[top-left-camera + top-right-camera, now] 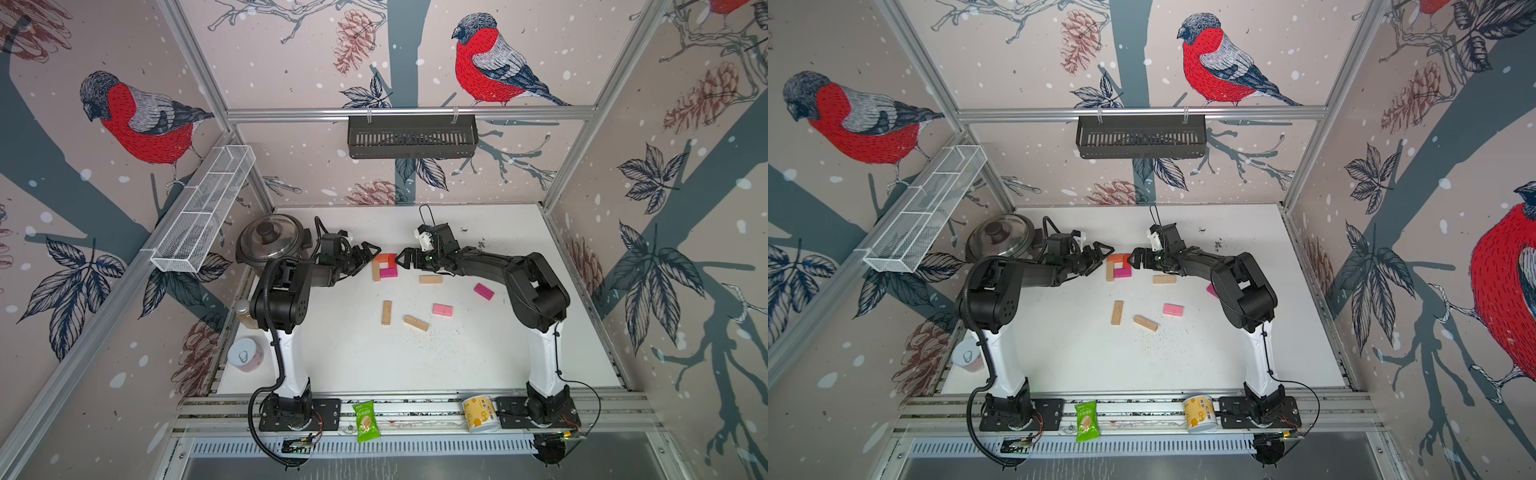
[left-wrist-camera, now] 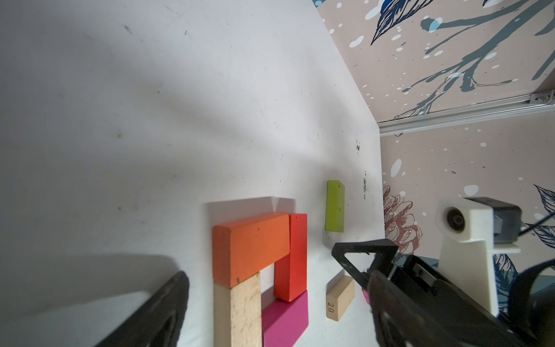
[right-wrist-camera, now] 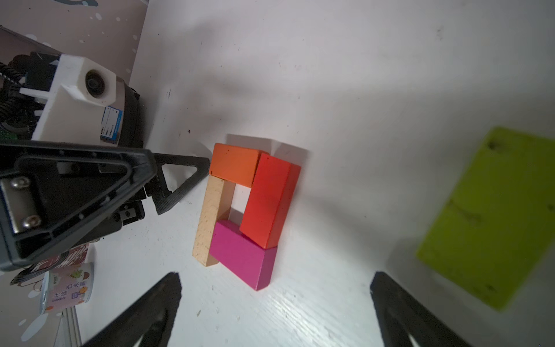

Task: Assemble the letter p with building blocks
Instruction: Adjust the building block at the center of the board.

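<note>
The letter p (image 1: 384,266) lies flat at the table's middle back. Its tan stem (image 2: 240,309) meets an orange block (image 2: 250,246), a red block (image 3: 267,198) and a magenta block (image 3: 240,252) that form the loop. My left gripper (image 1: 371,257) stands open and empty just left of it, one fingertip (image 3: 192,168) close to the orange block. My right gripper (image 1: 400,259) stands open and empty just right of it. A lime-green block (image 2: 335,207) lies beyond the loop, under the right wrist. Loose building blocks lie nearer: tan (image 1: 430,279), tan (image 1: 387,312), tan (image 1: 416,323), pink (image 1: 442,309), magenta (image 1: 483,291).
A lidded pot (image 1: 270,241) stands at the back left behind the left arm. A can (image 1: 245,353) sits by the left edge. On the front rail lie a green snack packet (image 1: 365,420) and a yellow cup (image 1: 480,413). Dark crumbs speckle the table.
</note>
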Available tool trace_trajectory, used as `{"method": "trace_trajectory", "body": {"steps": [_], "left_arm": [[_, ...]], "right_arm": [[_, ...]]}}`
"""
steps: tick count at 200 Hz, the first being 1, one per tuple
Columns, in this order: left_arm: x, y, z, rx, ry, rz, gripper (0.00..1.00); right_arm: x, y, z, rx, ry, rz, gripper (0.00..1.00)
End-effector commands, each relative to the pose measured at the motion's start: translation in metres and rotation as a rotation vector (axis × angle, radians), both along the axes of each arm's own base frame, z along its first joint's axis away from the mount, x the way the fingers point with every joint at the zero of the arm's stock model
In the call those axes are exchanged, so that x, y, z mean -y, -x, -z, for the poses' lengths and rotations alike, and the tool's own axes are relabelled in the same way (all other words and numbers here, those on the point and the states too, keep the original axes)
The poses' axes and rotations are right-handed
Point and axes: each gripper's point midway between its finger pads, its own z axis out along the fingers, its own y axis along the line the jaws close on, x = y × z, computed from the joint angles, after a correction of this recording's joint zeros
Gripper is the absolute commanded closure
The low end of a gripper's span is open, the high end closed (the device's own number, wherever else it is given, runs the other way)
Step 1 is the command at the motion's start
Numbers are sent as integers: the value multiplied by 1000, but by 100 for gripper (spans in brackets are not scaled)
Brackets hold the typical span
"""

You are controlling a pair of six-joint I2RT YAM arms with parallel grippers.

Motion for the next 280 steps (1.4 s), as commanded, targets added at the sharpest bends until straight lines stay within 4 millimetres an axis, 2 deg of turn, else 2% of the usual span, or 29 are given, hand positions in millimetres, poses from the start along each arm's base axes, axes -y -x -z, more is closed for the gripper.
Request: {"method": "trace_trajectory", "body": {"steps": [1,68,142,194,280], "left_arm": [[-7,19,33,-166,-25,-33,7],[-6,18,34,-172,-17,-31,7],[-5,18,38,-178,-13,-20,7],[-4,19,42,-184,-12,-17,7],[-4,19,44,-186,-11,-15,7]], "right_arm": [[-6,-4,0,-15,-27,-39,0],[-28,-16,14,-45,-58,-82,0],[-43,-11,28,-65,-44,-125,0],[-44,-9,42,-91,-33,-130,0],[-45,-9,49,-105,-31,-133,0]]}}
